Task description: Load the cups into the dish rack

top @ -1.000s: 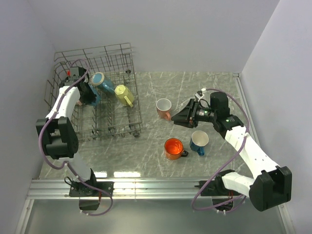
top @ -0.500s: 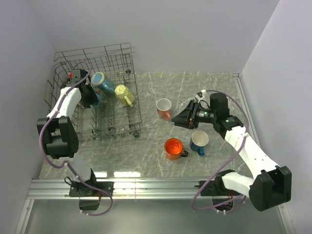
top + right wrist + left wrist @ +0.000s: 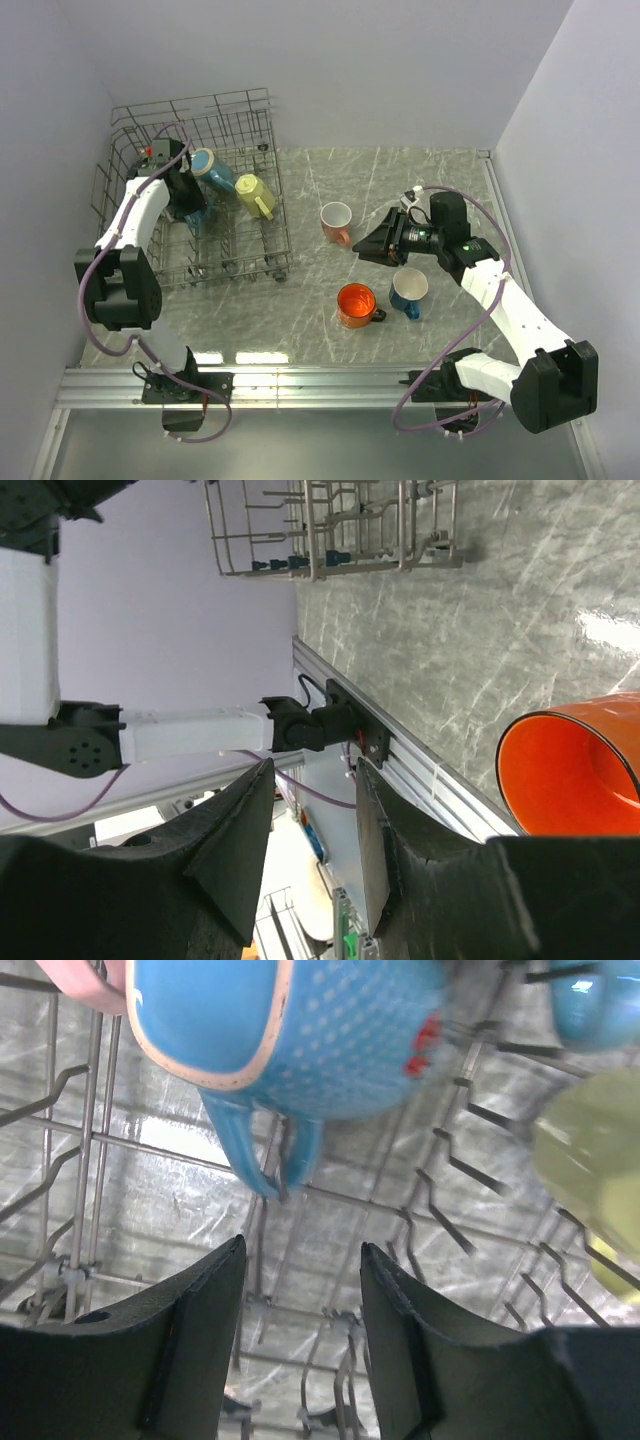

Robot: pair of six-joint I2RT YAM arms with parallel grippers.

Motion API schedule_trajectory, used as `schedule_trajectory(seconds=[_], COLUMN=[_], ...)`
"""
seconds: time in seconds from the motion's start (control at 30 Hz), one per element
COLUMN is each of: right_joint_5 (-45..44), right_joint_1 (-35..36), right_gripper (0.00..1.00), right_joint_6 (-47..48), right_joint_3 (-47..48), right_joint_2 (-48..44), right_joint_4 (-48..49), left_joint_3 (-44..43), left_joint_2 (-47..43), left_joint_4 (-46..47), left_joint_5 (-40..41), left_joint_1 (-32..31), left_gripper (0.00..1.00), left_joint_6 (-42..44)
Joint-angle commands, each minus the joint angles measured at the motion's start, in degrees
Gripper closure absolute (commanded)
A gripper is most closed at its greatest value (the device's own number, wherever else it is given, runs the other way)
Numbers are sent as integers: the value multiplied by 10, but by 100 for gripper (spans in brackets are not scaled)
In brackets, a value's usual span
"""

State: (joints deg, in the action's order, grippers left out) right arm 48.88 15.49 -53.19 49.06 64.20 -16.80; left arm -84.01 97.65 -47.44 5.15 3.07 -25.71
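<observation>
The dish rack (image 3: 235, 120) stands at the back left. In it lie a light blue mug (image 3: 212, 170), a pale yellow mug (image 3: 255, 196) and a teal mug (image 3: 201, 214). My left gripper (image 3: 190, 207) is open inside the rack. In the left wrist view its jaws (image 3: 302, 1248) stand apart and empty, just short of the teal mug (image 3: 340, 1030), with a pink mug (image 3: 80, 985) at the top left. A salmon mug (image 3: 336, 220), an orange mug (image 3: 357, 303) and a dark blue mug (image 3: 409, 290) stand on the table. My right gripper (image 3: 358, 246) is open beside the salmon mug.
The rack's upright tines (image 3: 440, 1210) fill the left wrist view. The right wrist view shows the orange mug (image 3: 575, 770), the rack's foot (image 3: 330, 525) and the table's front rail (image 3: 430, 770). Grey walls close the table's left, back and right sides.
My left wrist has shifted a little to the right over the rack. The right arm has hardly moved.
</observation>
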Motion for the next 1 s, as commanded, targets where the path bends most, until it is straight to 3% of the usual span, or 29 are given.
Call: schedule_trajectory(seconds=[0.0,0.27,0.57,0.87,0.97], right_joint_5=[-5,-60,-238,-384,-387], right_joint_1=[-4,-5,-5,32,40], right_gripper=[55,55,56,57,58], right_joint_6=[16,65,188,242,250], right_joint_3=[9,65,284,446,489], right_joint_2=[0,28,179,356,405], right_joint_4=[-4,-78,-256,-352,-359], left_joint_3=[-48,-70,43,116,123], left_joint_2=[-47,-131,-310,-416,-446], left_joint_4=[-28,-63,-53,-103,-117], left_joint_5=[32,81,45,27,23], left_joint_1=[-21,-55,-66,-88,-90], left_gripper=[45,44,43,43,43], left_joint_6=[12,-3,-61,-107,-114])
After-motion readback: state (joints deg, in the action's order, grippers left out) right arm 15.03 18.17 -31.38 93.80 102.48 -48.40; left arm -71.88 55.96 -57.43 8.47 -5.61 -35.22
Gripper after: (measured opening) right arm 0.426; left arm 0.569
